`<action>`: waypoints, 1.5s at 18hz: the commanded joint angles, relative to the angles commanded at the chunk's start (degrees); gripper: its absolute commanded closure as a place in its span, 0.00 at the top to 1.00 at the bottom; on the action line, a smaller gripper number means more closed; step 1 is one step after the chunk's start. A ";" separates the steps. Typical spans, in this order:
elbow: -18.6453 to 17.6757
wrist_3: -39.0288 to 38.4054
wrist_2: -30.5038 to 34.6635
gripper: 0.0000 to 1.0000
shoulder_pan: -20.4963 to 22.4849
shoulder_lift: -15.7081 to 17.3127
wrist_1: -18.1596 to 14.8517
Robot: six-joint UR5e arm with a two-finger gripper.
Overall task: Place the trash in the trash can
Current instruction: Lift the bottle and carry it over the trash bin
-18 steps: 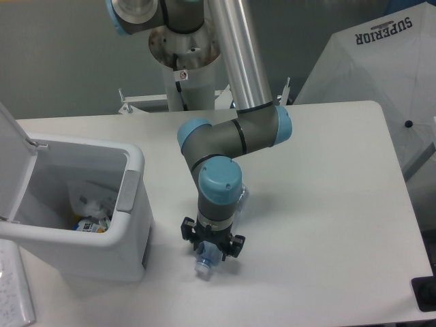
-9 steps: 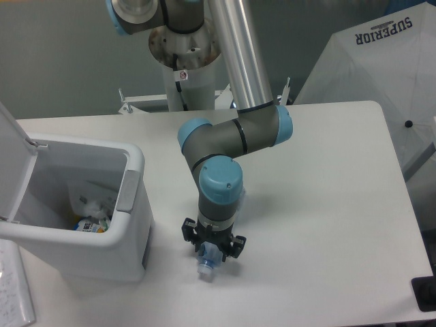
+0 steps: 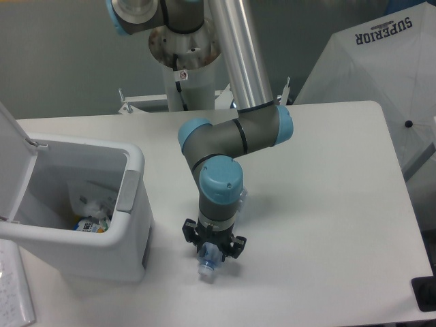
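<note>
1. One word reads clearly for you: "SUPERIOR", in dark capitals on the white umbrella leaning past the table's far right corner. A small label with red on it sits on the robot's white base column, too small to read.
2. Your gripper points down at the white table, with its black fingers set to either side of the bottle. You cannot tell from this view whether they are pressing on it or only straddling it.
3. You see the bottle as clear crushed plastic with a bluish tint, lying on the table. Its capped end pokes out toward the near edge below the gripper, and another clear stretch shows just behind the wrist.
4. Your trash can stands at the left of the table, well apart from the bottle, white with a grey panel and its lid up.
5. Inside it you can see crumpled clear plastic and a blue-and-yellow printed packet; its print is illegible.
</note>
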 joint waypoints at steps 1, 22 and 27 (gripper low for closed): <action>1.14 0.00 0.00 0.63 0.00 0.00 -0.09; 26.99 -28.81 -8.17 0.62 5.45 11.50 0.18; 26.82 -35.14 -9.14 0.62 3.96 17.22 0.09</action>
